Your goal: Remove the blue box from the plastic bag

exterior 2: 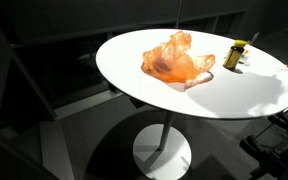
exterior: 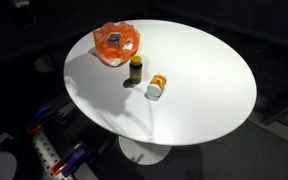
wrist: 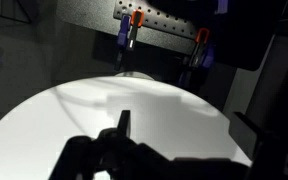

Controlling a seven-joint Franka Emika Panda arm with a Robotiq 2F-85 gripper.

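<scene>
An orange translucent plastic bag lies crumpled near the far edge of the round white table. A blue box shows through the bag's top. The bag also shows in an exterior view, where the box is not distinct. My gripper appears in the wrist view, as two dark fingers spread wide apart above bare table, with nothing between them. The bag and the box are out of the wrist view. My arm is just visible at the top-left corner of one exterior view.
A dark bottle with a yellow cap stands just in front of the bag and also shows in an exterior view. A white pill bottle with an orange label lies on its side beside it. Orange and blue clamps sit on a rack beyond the table edge.
</scene>
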